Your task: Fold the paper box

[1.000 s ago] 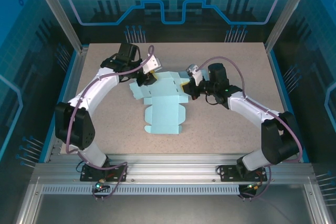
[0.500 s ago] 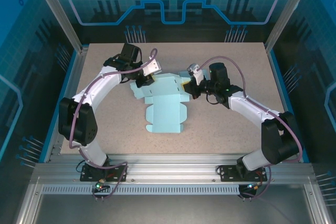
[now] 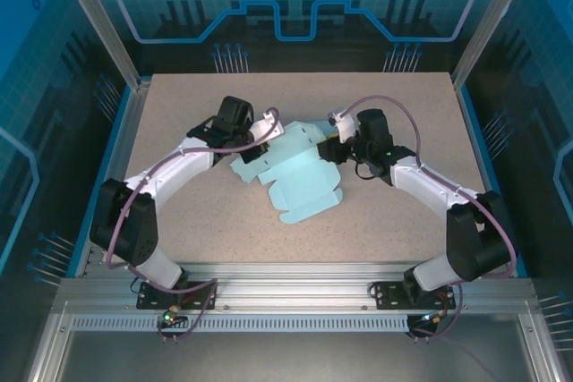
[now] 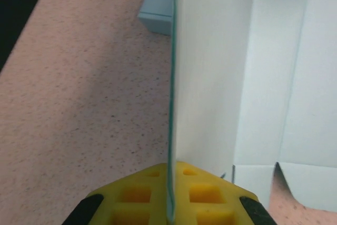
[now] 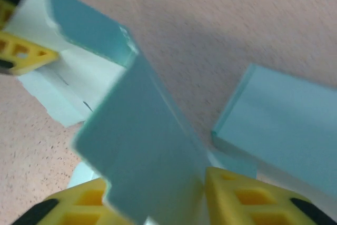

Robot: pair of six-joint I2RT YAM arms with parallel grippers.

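The paper box (image 3: 303,181) is a light blue flat cutout lying askew at the table's middle, its far panels lifted. My left gripper (image 3: 259,148) holds its left side. In the left wrist view the yellow fingers (image 4: 210,193) are shut on the thin edge of an upright panel (image 4: 210,67), white on its inner face. My right gripper (image 3: 325,142) is at the box's far right side. In the right wrist view a blue flap (image 5: 142,146) stands tilted between the parted yellow fingers (image 5: 237,196) of the right gripper (image 5: 158,196), which is open.
The speckled beige table (image 3: 179,212) stretches out on all sides of the box. A metal frame and blue walls enclose it. Both arm bases (image 3: 161,288) sit at the near edge.
The left gripper has closed on a panel and moved lower. The box has turned and slid right. The right gripper's jaws have come apart from the flap.
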